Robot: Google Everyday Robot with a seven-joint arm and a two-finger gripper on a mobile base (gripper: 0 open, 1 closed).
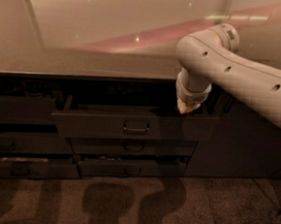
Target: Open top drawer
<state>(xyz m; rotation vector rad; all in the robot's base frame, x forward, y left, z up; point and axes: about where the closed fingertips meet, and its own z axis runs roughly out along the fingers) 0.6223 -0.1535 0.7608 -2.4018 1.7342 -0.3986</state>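
The white arm (240, 78) reaches in from the right and bends down under the edge of the pale bench (86, 61). At its end, the gripper (187, 107) points down, just above the right part of the top drawer (105, 126). The gripper is shut, but I cannot tell if it touches the drawer. The top drawer is partly open: its dark front sticks out more than the fronts around it, and there is a dark gap behind it. Its small loop handle (136, 127) sits in the middle, to the left of the gripper and lower down. Two shorter drawers (134, 147) lie under it. Dark shadows fall on the brown floor (220, 208).
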